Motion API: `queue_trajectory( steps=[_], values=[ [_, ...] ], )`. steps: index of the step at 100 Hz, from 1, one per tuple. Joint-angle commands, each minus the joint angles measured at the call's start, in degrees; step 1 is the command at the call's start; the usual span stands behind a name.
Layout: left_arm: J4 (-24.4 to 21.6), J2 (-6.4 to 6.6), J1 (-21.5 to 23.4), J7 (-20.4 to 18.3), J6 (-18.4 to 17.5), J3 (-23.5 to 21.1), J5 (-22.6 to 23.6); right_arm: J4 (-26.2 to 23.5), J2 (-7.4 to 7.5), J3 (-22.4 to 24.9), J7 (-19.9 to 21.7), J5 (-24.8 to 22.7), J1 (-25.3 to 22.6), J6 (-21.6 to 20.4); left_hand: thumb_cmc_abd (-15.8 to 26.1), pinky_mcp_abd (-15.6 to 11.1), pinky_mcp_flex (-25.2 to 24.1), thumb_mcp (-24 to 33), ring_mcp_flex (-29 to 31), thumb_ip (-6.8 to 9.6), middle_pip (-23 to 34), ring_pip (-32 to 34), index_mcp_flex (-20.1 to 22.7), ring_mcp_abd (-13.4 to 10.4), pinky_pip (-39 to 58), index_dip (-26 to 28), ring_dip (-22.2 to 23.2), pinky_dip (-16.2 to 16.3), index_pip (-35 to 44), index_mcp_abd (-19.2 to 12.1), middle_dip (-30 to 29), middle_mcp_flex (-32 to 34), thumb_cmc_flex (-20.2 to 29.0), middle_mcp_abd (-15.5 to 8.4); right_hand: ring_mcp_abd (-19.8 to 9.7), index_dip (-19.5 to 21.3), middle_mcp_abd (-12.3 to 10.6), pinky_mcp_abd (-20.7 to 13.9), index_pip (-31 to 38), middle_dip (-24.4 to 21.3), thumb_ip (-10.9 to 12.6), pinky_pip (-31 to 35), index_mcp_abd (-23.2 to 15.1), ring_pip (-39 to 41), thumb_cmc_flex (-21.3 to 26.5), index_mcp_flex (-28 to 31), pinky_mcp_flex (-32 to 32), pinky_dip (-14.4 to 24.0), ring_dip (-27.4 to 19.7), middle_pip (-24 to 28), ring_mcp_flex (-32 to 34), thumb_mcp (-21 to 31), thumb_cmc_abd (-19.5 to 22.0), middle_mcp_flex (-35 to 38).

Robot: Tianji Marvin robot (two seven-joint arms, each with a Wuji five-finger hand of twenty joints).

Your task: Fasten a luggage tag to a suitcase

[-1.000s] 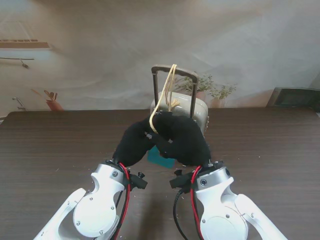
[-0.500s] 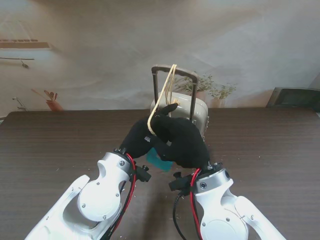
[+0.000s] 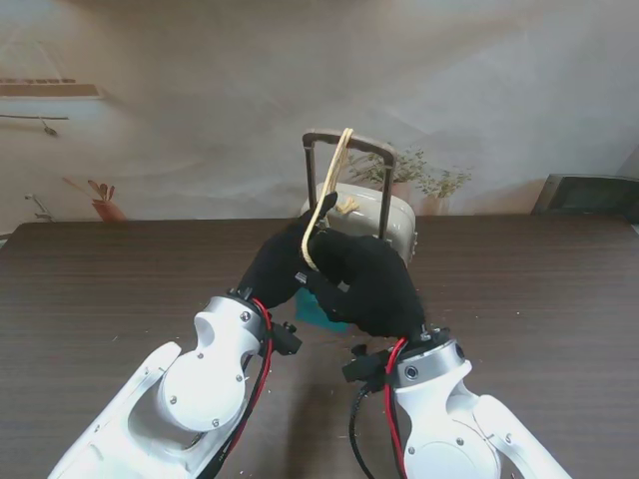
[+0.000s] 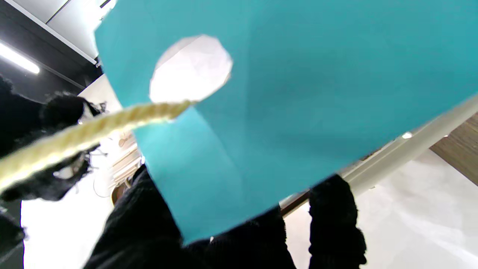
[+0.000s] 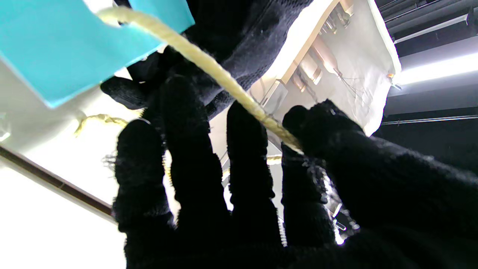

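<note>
Stand view: suitcase (image 3: 394,228) upright at tabletop (image 3: 120,289) center, handle (image 3: 349,142) up. Cord (image 3: 324,195) already looped over handle, runs down to both hands. L hand (image 3: 275,274) fingers part open beside teal tag (image 3: 318,312), just in front of case. R hand (image 3: 369,284) pinches cord betw thumb and index (image 5: 317,123); other fingers loosely curled. Cord passes thru tag hole (image 4: 190,69). Judged: threading done, knot/cinch left. Hands crowd each other, block view of tag. Plants (image 3: 434,180) behind, well apart.

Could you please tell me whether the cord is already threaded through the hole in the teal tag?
Threaded: in the left wrist view the cord enters the punched hole of the teal tag.
</note>
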Motion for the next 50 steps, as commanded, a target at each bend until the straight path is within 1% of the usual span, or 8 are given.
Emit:
queue_trajectory(
  steps=[1,7,26,33,37,43,45,50],
  values=[
    [-0.5,-0.41,-0.2,0.0,0.6,0.0,0.2,-0.4,0.21,0.2,0.7,-0.2,-0.4,0.1,2.7,0.8,-0.7,-1.7,-0.9,1.07,1.0,1.7,-3.2,-13.2,1.1,-1.9,2.9,0.0,-1.0,1.8,-1.5,2.3,-1.6,9.4,-0.9,0.3,-0.5,-0.5,1.5,1.0,-0.3,1.0,-3.0,-0.6,1.6,2.4,0.0,0.2,-0.4,-0.2,0.9,-1.2,1.4,1.0],
    [-0.3,-0.52,-0.4,0.4,0.9,0.1,0.6,-0.5,0.22,0.3,0.6,-0.2,-0.5,0.2,2.9,0.9,-1.4,-1.9,-1.2,1.03,0.3,1.9,-3.8,-12.3,0.7,-2.0,2.9,0.1,-1.0,1.9,-2.0,1.9,-1.8,9.6,-0.9,0.3,-0.5,-0.5,1.6,1.0,-0.3,1.0,-3.0,-0.6,1.6,2.5,0.0,0.2,-0.4,-0.2,0.9,-1.2,1.4,1.0],
    [1.1,-1.00,-1.9,1.3,1.3,0.7,-0.2,-0.7,0.29,0.8,0.7,-0.6,-0.9,0.4,3.1,0.6,-2.9,-2.2,-2.3,0.96,-0.9,2.1,-5.3,-11.9,-0.2,-2.2,2.9,0.3,-1.2,1.3,-2.7,0.4,-1.9,9.9,-1.0,0.4,-0.4,-0.5,1.5,1.0,-0.3,1.0,-3.2,-0.6,1.5,2.4,0.0,0.2,-0.4,-0.2,0.9,-1.2,1.5,1.0],
    [1.5,-1.20,-2.3,1.7,1.3,1.1,-0.5,-0.7,0.30,1.0,0.8,-0.5,-1.0,0.6,3.3,0.7,-3.5,-2.4,-2.6,0.90,-1.2,2.1,-6.4,-11.6,-0.6,-2.3,2.9,0.5,-1.5,2.1,-2.8,0.1,-2.2,10.0,-1.0,0.4,-0.5,-0.5,1.5,1.0,-0.3,1.0,-3.2,-0.6,1.6,2.4,0.0,0.2,-0.4,-0.2,0.9,-1.2,1.5,1.0],
    [1.8,-1.29,-2.5,1.8,1.3,1.2,-0.7,-0.8,0.30,1.1,0.9,-0.4,-1.1,0.7,3.3,0.7,-3.8,-2.5,-2.8,0.88,-1.3,2.0,-6.6,-11.4,-0.8,-2.3,2.9,0.5,-1.5,1.9,-2.9,-0.2,-2.3,10.1,-1.0,0.4,-0.5,-0.5,1.5,1.0,-0.3,1.0,-3.2,-0.6,1.6,2.4,0.0,0.2,-0.4,-0.2,0.9,-1.3,1.5,1.0],
    [2.2,-1.35,-3.1,1.8,1.5,1.5,-0.8,-0.8,0.31,1.3,0.9,-0.4,-1.2,0.7,3.5,0.7,-4.2,-2.6,-3.0,0.86,-1.8,1.7,-7.1,-10.9,-1.1,-2.4,2.9,0.7,-1.6,1.6,-3.1,-0.7,-2.5,10.2,-0.9,0.4,-0.4,-0.5,1.5,1.0,-0.3,1.0,-3.1,-0.6,1.6,2.4,0.1,0.2,-0.4,-0.2,0.8,-1.3,1.5,1.0],
    [2.4,-1.40,-3.3,1.9,1.5,1.6,-0.9,-0.8,0.32,1.4,0.9,-0.4,-1.2,0.7,3.5,0.6,-4.3,-2.7,-2.9,0.86,-1.9,1.2,-7.3,-10.1,-1.2,-2.4,2.9,0.8,-1.5,1.7,-3.2,-0.7,-2.6,10.3,-0.9,0.4,-0.5,-0.5,1.5,1.0,-0.3,1.0,-3.1,-0.6,1.6,2.4,0.1,0.2,-0.4,-0.2,0.8,-1.3,1.5,1.0],
    [3.1,-1.58,-3.9,2.1,1.7,1.8,-1.1,-0.8,0.34,1.5,1.0,-0.4,-1.3,0.7,3.4,0.6,-4.6,-2.7,-2.9,0.89,-2.1,0.9,-7.4,-9.8,-1.4,-2.4,2.9,0.9,-1.5,1.4,-3.3,-0.8,-2.5,10.3,-0.8,0.4,-0.5,-0.5,1.5,1.0,-0.3,1.0,-3.1,-0.6,1.6,2.4,0.1,0.2,-0.4,-0.2,0.8,-1.3,1.5,1.0]
  ],
)
